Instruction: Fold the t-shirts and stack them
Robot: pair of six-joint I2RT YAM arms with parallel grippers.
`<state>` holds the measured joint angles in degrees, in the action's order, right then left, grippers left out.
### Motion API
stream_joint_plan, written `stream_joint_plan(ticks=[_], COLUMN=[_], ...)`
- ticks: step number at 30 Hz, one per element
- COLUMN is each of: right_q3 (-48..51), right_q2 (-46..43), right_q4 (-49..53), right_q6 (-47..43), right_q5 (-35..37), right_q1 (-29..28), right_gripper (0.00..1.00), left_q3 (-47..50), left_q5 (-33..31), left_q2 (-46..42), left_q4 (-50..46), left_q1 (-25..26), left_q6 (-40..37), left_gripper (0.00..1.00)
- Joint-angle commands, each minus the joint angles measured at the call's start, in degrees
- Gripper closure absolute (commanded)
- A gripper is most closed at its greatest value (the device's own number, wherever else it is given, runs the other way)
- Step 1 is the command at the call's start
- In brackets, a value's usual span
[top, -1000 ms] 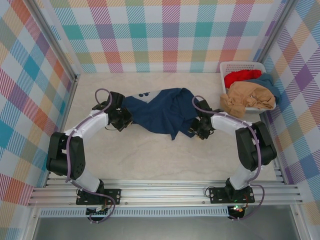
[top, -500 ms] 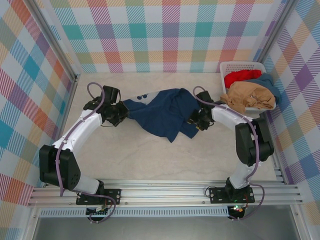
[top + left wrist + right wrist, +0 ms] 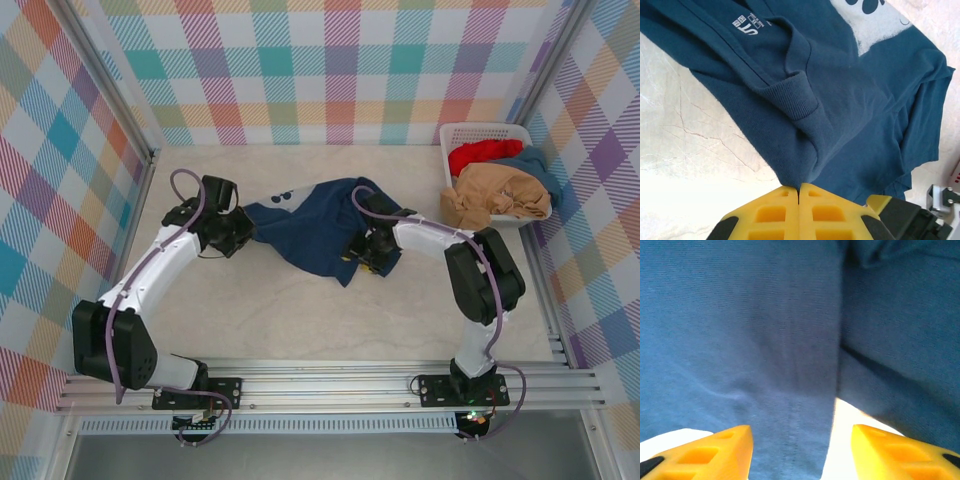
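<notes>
The table (image 3: pixel 300 310) is a flat, smooth top with a pale stone look. The navy shirt (image 3: pixel 310 225) is laid in a crumpled heap in the middle of the table, a bit nearer the far edge. It is not yet folded.

A white slatted basket (image 3: pixel 470 131) is set at the far right corner. 3 more shirts are piled in it: a tan shirt (image 3: pixel 500 195) spilling over the near rim, a red shirt (image 3: pixel 483 153) behind it, and a teal shirt (image 3: pixel 535 165) at the right.

The left gripper (image 3: pixel 799 189) is squeezed tight on the navy shirt's left side, just below the ribbed collar (image 3: pixel 797 97). The right gripper (image 3: pixel 800 432) is held part open over the shirt's right side, and nothing is pinched in it.

The cloth is judged to be soft, light and floppy. It will likely sag and bunch when lifted. It is best taken at 2 far-apart spots on thick seams or the hem, then pulled flat.

A white print (image 3: pixel 875 20) can be seen on the shirt.
</notes>
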<state>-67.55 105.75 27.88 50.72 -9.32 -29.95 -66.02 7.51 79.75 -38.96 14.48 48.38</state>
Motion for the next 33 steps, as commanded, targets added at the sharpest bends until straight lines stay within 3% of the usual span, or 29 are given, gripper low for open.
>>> stream_joint_plan(ticks=[1,6,10,13,15,18,24,25,26,27,28,30,33], right_q3=[2.8,7.9,12.2,10.1,9.6,10.7,13.7,13.4,13.0,12.9,13.0,13.5,14.7], right_q2=[-4.4,-8.6,-8.4,-5.5,-4.9,-7.3,-14.4,-15.0,-15.8,-16.7,-18.0,-20.3,-20.6], right_q4=[-0.2,2.3,-0.9,1.8,4.8,8.6,10.0,11.2,12.6,13.3,13.7,13.1,8.8], right_q6=[1.7,0.8,1.9,0.2,-0.3,-0.4,-3.9,-4.2,-4.3,-4.6,-5.0,-5.5,-5.5], right_q5=[2.4,4.9,3.5,4.5,7.5,12.7,14.1,14.0,14.6,14.9,15.0,13.9,6.9], right_q1=[1.6,4.0,6.3,6.4,6.6,6.8,7.3,7.1,6.8,6.1,5.1,2.6,-1.7], right_gripper=[0.43,0.36,0.40,0.56,0.83,1.00,1.00,0.95,0.71,0.55,0.46,0.43,0.44], left_q3=[-0.5,-1.3,-1.7,-1.6,-0.6,2.3,14.5,16.0,17.2,17.7,18.0,17.9,17.9], left_q5=[0.6,2.2,3.0,2.6,1.8,1.1,1.7,1.5,1.6,1.7,1.9,2.1,2.6], left_q2=[-2.2,-3.7,-4.4,-5.9,-7.3,-8.8,-13.7,-15.0,-16.0,-16.8,-17.3,-17.8,-17.8], left_q4=[-1.6,-1.1,-2.0,-3.5,-5.1,-8.7,-6.9,-6.2,-5.8,-5.5,-5.3,-5.3,-5.5], left_q1=[-0.6,-0.5,-0.4,-0.3,-0.3,-0.3,1.0,1.2,1.3,1.4,1.4,1.6,1.7], left_q6=[-0.6,0.5,0.8,0.6,0.2,-0.6,1.2,2.0,2.8,3.3,3.7,3.8,3.7], left_gripper=[1.00,1.00,1.00,1.00,1.00,1.00,1.00,1.00,1.00,1.00,1.00,1.00,1.00])
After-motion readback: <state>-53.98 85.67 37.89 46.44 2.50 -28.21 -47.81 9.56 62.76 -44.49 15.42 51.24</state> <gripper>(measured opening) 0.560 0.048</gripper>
